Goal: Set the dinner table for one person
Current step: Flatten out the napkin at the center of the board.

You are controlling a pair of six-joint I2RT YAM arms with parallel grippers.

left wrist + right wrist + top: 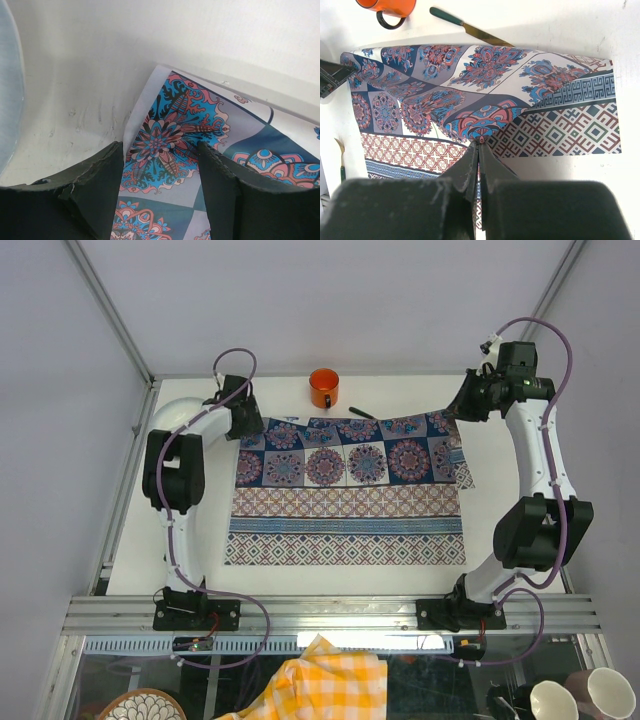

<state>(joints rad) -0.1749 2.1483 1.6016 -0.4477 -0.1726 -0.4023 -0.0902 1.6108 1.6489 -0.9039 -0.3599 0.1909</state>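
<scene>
Left pincer (243,416) sits at the far-left corner of the patterned cloth (345,495), and the right pincer (466,406) at its far-right corner, seen from above. That cloth lies mid-way on the dinner table (410,390), with bare white margins on every side. An orange mug (323,388) stands just beyond the cloth's far edge. A knife (360,412) lies beside the mug, touching that edge. A pale plate (172,412) rests left of the cloth.

Left wrist view: the fingers (90,195) stand apart, straddling the cloth's corner, with open tabletop beyond it.

Right wrist view: the fingers are pressed together on a pinched-up fold of the cloth's corner. A small fork (341,155) lies off the cloth's left side.
</scene>
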